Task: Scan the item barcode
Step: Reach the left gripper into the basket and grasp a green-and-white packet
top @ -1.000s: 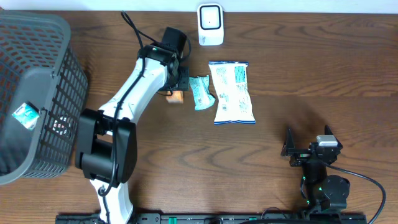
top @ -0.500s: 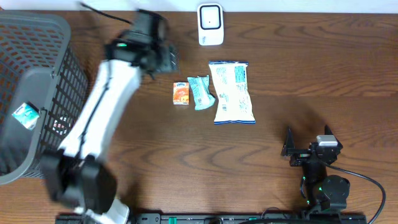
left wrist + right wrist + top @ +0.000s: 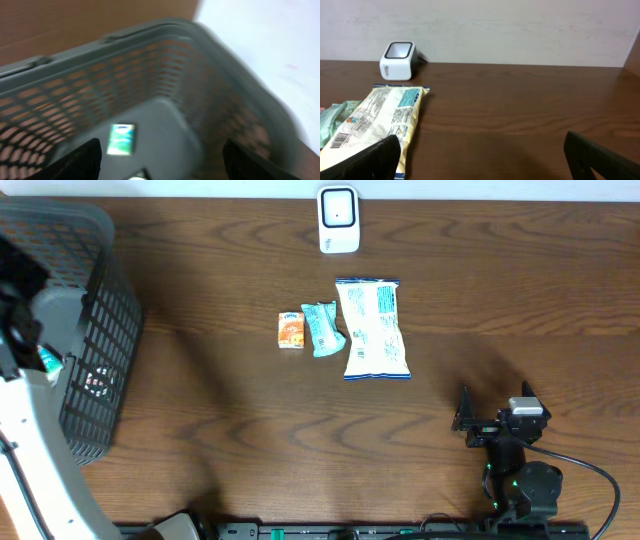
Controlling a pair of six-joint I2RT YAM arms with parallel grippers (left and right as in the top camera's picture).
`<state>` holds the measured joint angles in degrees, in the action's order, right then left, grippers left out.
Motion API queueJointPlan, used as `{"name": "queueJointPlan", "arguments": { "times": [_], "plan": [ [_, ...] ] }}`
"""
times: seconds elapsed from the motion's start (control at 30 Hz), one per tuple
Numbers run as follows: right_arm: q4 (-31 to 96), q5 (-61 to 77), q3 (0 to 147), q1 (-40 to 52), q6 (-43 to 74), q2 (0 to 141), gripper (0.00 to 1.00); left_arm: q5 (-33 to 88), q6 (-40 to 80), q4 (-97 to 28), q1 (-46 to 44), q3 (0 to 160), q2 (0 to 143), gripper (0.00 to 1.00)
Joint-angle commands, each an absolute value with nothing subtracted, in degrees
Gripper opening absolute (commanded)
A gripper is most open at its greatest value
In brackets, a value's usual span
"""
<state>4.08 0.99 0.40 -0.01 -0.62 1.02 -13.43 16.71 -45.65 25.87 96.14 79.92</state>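
Left arm (image 3: 30, 430) at the left edge of the table (image 3: 200, 440), blurred, over the basket (image 3: 100, 330). Left gripper (image 3: 161, 157) hangs above the basket's inside. Its fingers (image 3: 82, 160) stand wide apart with nothing between them. The left wrist view is smeared. One small green-and-white pack (image 3: 121, 139) lies flat on the basket floor, near a mesh wall.

Right gripper (image 3: 482, 150) sits low at the table's front right, well apart from the goods. Jaws wide, empty.

Scanner (image 3: 338, 220) stands at the far edge, about centre.

Three items lie in a row mid-table, in front of the scanner and apart from it:
- orange box (image 3: 291, 330), left, the smallest
- teal packet (image 3: 323, 328), middle, crumpled
- white bag (image 3: 373, 328), right, the largest, flat, one short end toward the scanner

The box is just beside the packet; cannot tell whether they touch. The packet meets the bag's left edge. From the right wrist, a barcode (image 3: 339, 140) shows on the bag's upper face, at its near end.
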Motion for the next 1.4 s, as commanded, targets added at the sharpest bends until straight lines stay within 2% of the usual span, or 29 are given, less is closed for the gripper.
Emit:
{"name": "queueJointPlan", "arguments": {
  "times": [0.0, 0.17, 0.5, 1.0, 1.33, 1.37],
  "plan": [
    [4.3, 0.6, 0.3, 0.4, 0.0, 0.9, 0.99, -14.9, 19.2, -46.0, 31.6, 95.6, 84.4, 0.77],
    [4.3, 0.6, 0.3, 0.4, 0.0, 0.9, 0.99, -17.2, 19.2, -46.0, 34.6, 95.6, 91.5, 0.77],
    [4.3, 0.6, 0.3, 0.4, 0.0, 0.9, 0.99, -17.7, 19.2, -44.4, 35.0, 95.6, 107.5, 0.77],
    [4.3, 0.6, 0.3, 0.4, 0.0, 0.9, 0.99, -17.7, 19.2, -42.0, 35.1, 95.6, 122.3, 0.76],
    [4.3, 0.6, 0.3, 0.4, 0.0, 0.9, 0.99, -17.7, 19.2, -42.3, 35.1, 94.7, 124.2, 0.58],
    [4.3, 0.6, 0.3, 0.4, 0.0, 0.9, 0.99, -17.7, 19.2, -42.3, 35.1, 94.7, 124.2, 0.48]
  ]
}}
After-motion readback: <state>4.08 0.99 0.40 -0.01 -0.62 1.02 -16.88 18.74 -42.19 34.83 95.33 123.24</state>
